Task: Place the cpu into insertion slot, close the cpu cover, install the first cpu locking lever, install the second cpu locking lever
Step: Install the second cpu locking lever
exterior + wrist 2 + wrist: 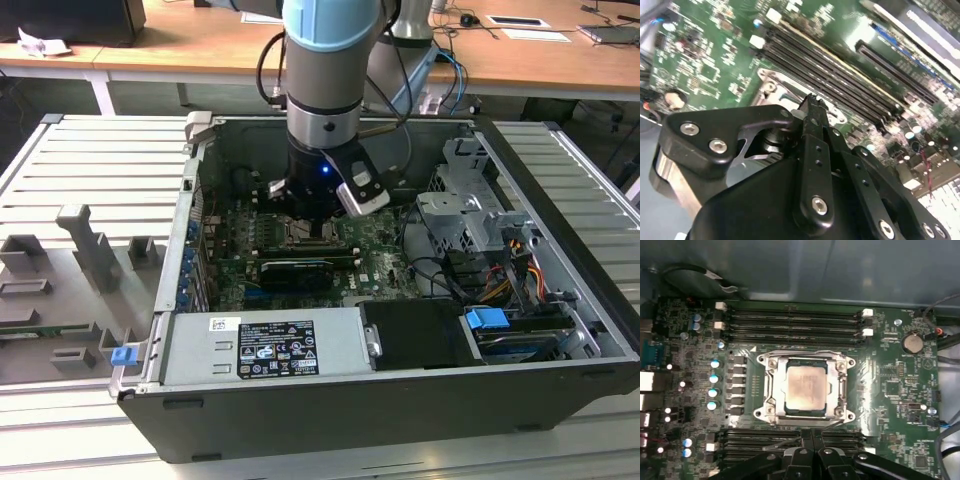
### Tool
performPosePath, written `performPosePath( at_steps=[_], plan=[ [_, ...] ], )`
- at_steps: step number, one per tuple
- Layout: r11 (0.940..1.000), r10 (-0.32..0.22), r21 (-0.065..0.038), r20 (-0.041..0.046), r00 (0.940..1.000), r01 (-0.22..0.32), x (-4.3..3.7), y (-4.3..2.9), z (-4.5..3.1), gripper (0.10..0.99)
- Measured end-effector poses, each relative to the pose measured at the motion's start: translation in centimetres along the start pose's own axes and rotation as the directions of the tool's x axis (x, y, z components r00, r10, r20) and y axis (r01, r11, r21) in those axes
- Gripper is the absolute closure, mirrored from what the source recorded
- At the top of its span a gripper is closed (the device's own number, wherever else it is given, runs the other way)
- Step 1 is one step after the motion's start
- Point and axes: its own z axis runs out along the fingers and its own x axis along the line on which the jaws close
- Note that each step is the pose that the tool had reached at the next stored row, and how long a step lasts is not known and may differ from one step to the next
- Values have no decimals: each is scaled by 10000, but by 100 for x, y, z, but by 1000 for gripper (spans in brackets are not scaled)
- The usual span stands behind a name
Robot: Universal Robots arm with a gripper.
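The cpu (806, 388), a pale silvery square, lies in the socket on the green motherboard (895, 385). The cpu cover (772, 390) lies flat around it as a silvery frame. One thin wire locking lever (805, 351) runs along the socket's far side, and another thin wire (777, 443) lies by the memory slots close to my fingertips. My gripper (811, 434) is shut just beside the socket's edge, with nothing visibly between its fingers (812, 107). In the exterior view the gripper (312, 232) hangs low over the socket inside the open case.
Black memory slots (790, 322) flank the socket on both sides. A grey power supply box (265, 345) sits at the case's front. A metal drive cage (470, 215) with cables stands at the exterior view's right. A grey fixture tray (80, 260) lies outside on the exterior view's left.
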Motion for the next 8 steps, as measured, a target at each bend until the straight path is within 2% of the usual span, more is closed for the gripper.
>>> performPosePath(
  at_steps=[2,8],
  plan=[
    [10000,2,-35,2,10000,-2,57,-2,13,980],
    [10000,2,-63,2,10000,-2,81,-15,125,980]
  ],
)
